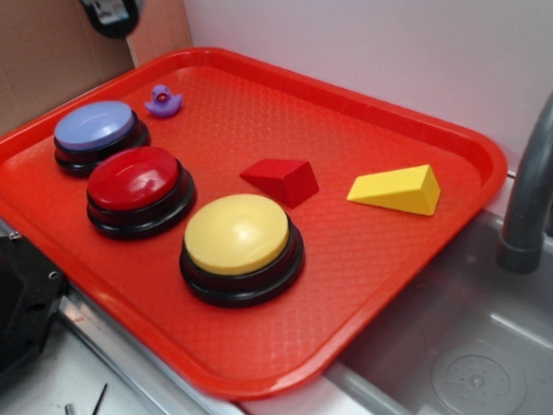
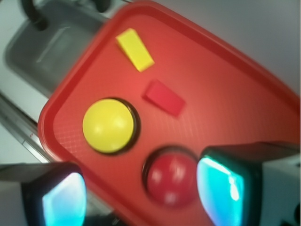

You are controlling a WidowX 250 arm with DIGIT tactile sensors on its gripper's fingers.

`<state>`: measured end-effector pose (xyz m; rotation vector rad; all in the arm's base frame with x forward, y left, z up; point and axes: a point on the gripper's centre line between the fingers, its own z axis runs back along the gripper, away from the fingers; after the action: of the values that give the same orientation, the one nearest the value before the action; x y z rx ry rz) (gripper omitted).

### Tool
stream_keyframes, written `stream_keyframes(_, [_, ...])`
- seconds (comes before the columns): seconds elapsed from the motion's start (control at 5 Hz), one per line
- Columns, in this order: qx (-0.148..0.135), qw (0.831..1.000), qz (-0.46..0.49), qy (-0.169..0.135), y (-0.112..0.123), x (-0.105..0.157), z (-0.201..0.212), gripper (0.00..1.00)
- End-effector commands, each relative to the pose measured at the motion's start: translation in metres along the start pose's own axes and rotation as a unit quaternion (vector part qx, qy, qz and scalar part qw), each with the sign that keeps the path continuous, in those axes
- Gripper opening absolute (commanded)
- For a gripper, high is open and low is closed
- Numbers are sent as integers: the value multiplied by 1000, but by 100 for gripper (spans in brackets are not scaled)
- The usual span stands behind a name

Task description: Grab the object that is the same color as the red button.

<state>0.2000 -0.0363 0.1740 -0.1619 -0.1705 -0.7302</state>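
A: How is the gripper [image 2: 143,197] looking from the wrist view?

B: It is hanging wide apart and holding nothing, its two pads [image 2: 218,190] glowing pale blue along the bottom edge of the frame, with the red button [image 2: 169,179] showing in the gap between them.

A: And where is the red wedge [image 1: 281,179] sitting?

B: It is lying flat near the middle of the red tray [image 1: 415,265], upper right of the yellow button [image 1: 241,243], apart from it. The yellow wedge [image 1: 398,188] is resting further right, and the lavender button [image 1: 97,134] and a small purple duck [image 1: 163,101] are sitting at upper left.
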Motion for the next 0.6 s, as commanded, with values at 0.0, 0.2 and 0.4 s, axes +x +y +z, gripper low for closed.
stream_keyframes(0.0, [-33,987,-153,-36,24,18,-43,100])
stream_keyframes(0.2, [-37,983,-175,-41,36,22,-63,100])
stream_keyframes(0.4, [-31,974,-221,-32,45,25,-88,100])
